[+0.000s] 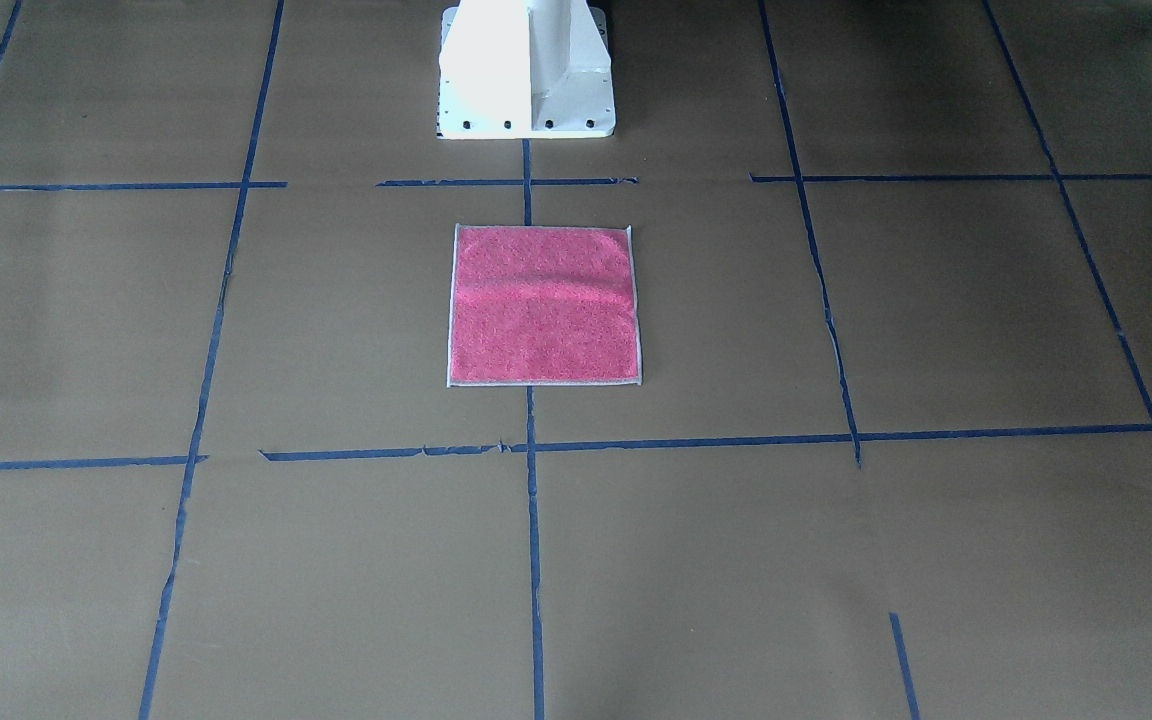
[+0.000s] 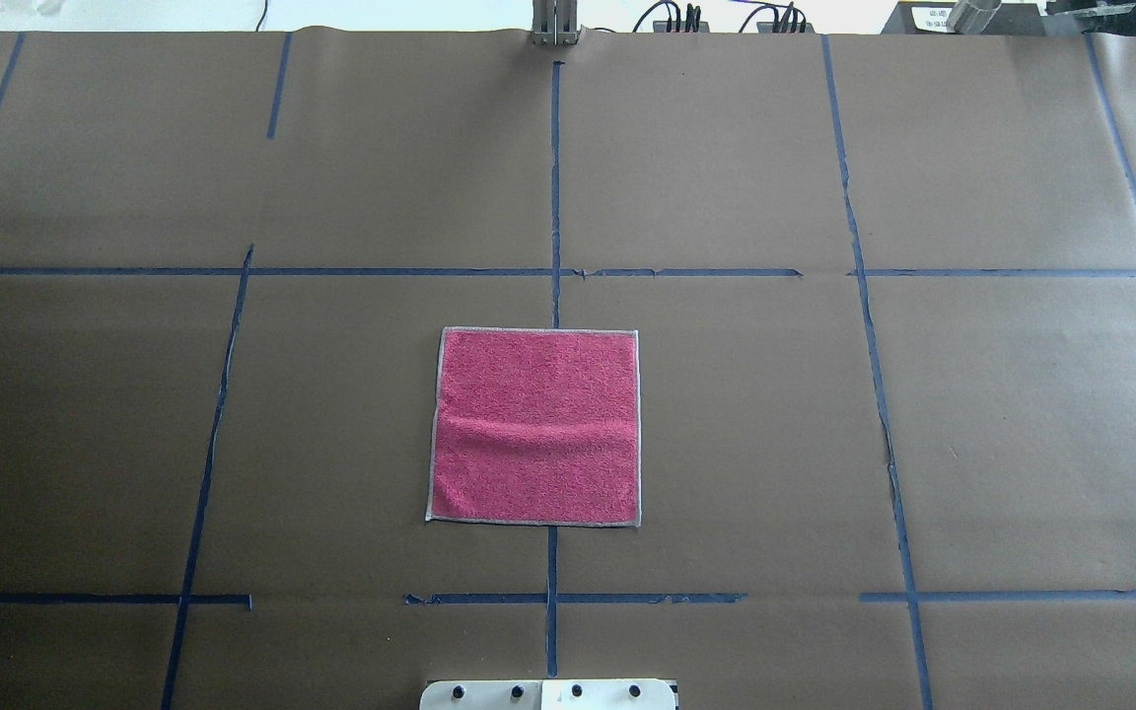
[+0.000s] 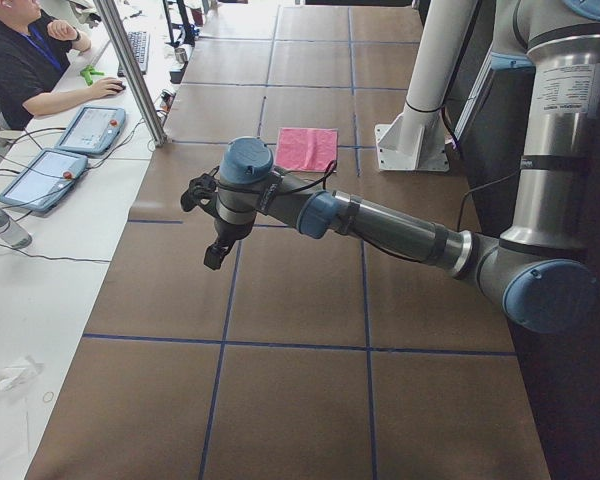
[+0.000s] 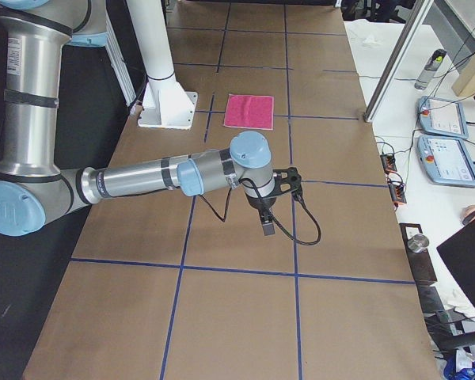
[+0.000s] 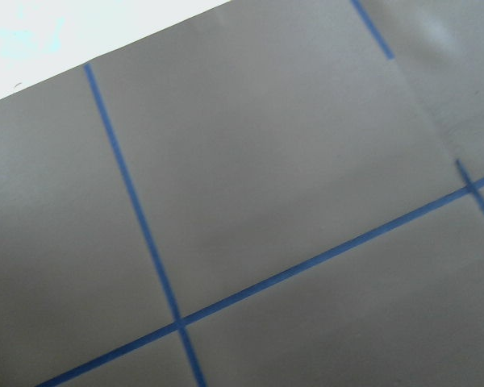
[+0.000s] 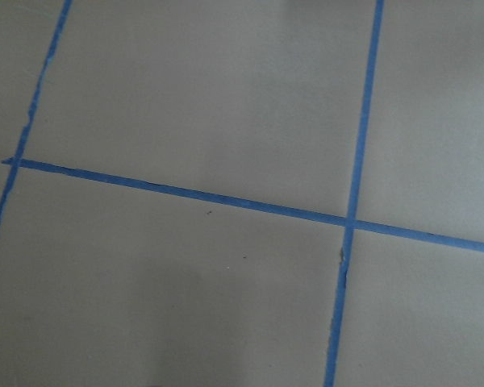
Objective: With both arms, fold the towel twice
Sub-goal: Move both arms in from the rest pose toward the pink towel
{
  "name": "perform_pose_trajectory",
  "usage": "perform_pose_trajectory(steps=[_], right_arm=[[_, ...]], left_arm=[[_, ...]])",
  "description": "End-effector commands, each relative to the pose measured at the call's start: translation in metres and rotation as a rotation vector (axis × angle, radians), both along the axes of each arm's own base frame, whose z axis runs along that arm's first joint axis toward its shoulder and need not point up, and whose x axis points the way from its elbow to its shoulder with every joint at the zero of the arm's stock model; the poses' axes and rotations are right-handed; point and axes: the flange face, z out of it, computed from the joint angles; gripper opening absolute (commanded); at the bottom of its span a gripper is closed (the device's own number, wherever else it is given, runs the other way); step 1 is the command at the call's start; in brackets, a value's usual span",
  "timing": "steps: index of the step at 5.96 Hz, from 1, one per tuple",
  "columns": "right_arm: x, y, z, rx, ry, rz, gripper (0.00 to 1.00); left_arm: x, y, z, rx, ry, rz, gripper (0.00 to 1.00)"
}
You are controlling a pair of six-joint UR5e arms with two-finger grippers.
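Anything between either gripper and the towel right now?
Nothing visible. The towel lies flat on the table; left gripper and right gripper hang toward opposite ends, with only bare taped surface between each and it.

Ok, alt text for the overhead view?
A square pink towel lies flat and unfolded mid-table, on brown paper gridded with blue tape. The white base plate peeks in at the bottom edge.

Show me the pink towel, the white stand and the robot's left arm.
towel (image 2: 533, 426): overhead view, middle of its pink face.
white stand (image 1: 526, 70): front-facing view, its front wall.
left arm (image 3: 395, 230): left side view, silver forearm tube.
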Motion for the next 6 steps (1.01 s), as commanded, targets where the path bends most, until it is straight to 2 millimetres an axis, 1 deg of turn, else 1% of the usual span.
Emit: perform_pose_trajectory(steps=[1,2,3,4,5,6], right_arm=[[-0.038,-0.003,-0.020,0.008,-0.082,-0.026,0.99],[-0.072,0.000,-0.041,-0.053,-0.117,-0.026,0.99],[-0.108,0.011,-0.079,-0.102,-0.163,-0.011,0.99],[-0.150,0.017,-0.103,-0.118,-0.233,0.010,1.00],[-0.201,0.024,-0.126,-0.125,-0.263,0.048,1.00],[-0.258,0.035,-0.151,-0.161,-0.270,0.071,1.00]], left_arm=[[0.085,0.001,-0.019,-0.035,0.071,0.078,1.00],[0.123,0.010,-0.043,-0.134,0.117,0.044,1.00],[0.165,0.030,-0.073,-0.214,0.159,0.035,1.00],[0.217,0.058,-0.111,-0.274,0.166,-0.051,1.00],[0.280,0.082,-0.146,-0.305,0.175,-0.127,1.00],[0.332,0.104,-0.161,-0.344,0.183,-0.135,1.00]])
